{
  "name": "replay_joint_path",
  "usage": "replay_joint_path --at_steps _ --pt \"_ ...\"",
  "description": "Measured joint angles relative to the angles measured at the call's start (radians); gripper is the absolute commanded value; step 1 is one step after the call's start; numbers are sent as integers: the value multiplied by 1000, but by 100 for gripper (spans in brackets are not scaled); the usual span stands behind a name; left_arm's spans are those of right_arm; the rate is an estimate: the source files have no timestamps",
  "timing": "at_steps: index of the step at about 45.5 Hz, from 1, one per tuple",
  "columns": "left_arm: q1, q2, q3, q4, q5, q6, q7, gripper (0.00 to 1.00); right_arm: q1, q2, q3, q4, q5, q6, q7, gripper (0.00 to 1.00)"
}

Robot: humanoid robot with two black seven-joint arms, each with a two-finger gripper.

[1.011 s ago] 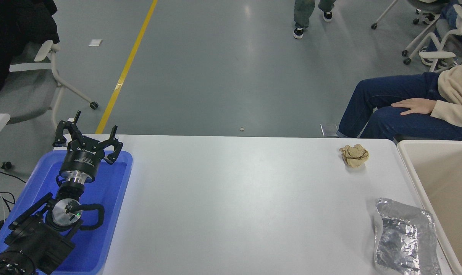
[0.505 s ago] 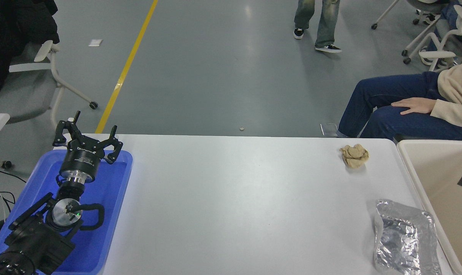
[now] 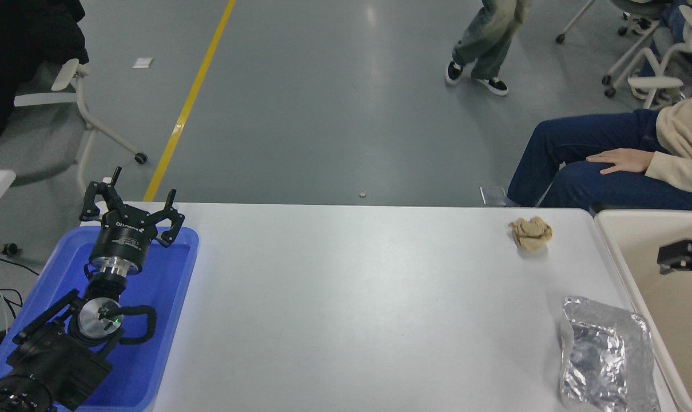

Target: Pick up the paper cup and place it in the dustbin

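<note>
One gripper shows at right edge over dustbin, jaw state cannot be told | paper cup not visible anywhere | left gripper parked wide, lower left | step: likely reaching out toward the table | next: confirm cup's whereabouts

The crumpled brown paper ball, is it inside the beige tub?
No, the crumpled brown paper ball lies on the white table, left of the beige tub.

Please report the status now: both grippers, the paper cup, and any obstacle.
Left gripper parked open over blue tray. Right gripper only partly visible at right edge, above dustbin. Paper cup not visible. Foil bag and paper ball near dustbin.
</note>
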Motion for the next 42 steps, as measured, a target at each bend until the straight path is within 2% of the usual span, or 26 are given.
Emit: replay_joint_path --at_steps 7,16,33,42 --pt "0 0 1 0 0 0 0 100 125 82 -18 24 -3 102 -1 100" --pt "0 0 1 0 1 0 0 100 253 171 32 76 -24 159 -2 100" --pt "0 0 1 0 1 2 0 100 393 293 102 145 -36 188 -2 100" --pt "1 0 1 0 1 3 0 100 413 322 110 155 -32 192 -1 100"
